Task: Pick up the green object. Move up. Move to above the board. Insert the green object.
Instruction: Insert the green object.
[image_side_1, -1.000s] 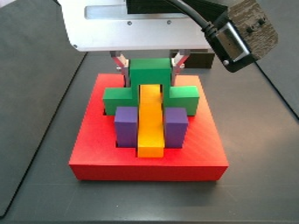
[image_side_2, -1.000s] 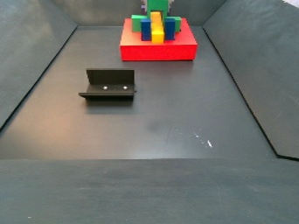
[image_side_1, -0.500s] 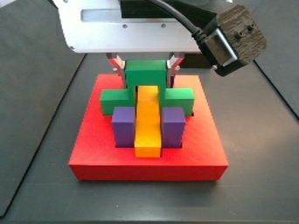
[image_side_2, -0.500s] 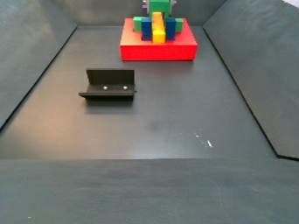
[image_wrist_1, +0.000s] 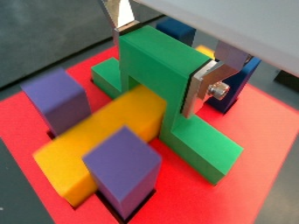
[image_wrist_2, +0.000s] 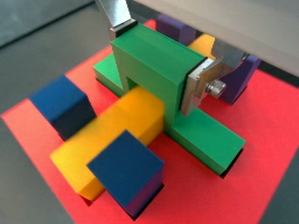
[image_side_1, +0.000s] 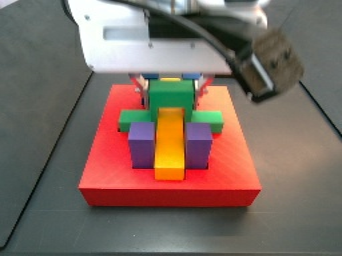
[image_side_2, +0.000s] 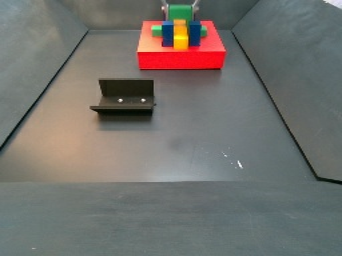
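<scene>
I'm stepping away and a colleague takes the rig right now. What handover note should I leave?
Gripper: over the board, shut on the green object; silver fingers clamp its taller centre cube in both wrist views.
Green object: on the board, straddling the yellow bar, its low side cubes down at the red surface, between purple cubes.
Fixture: apart on the dark floor.
Done: pick, lift, move over the board; insertion looks nearly or fully seated.
Left: confirm seating, open the gripper, retract.
</scene>
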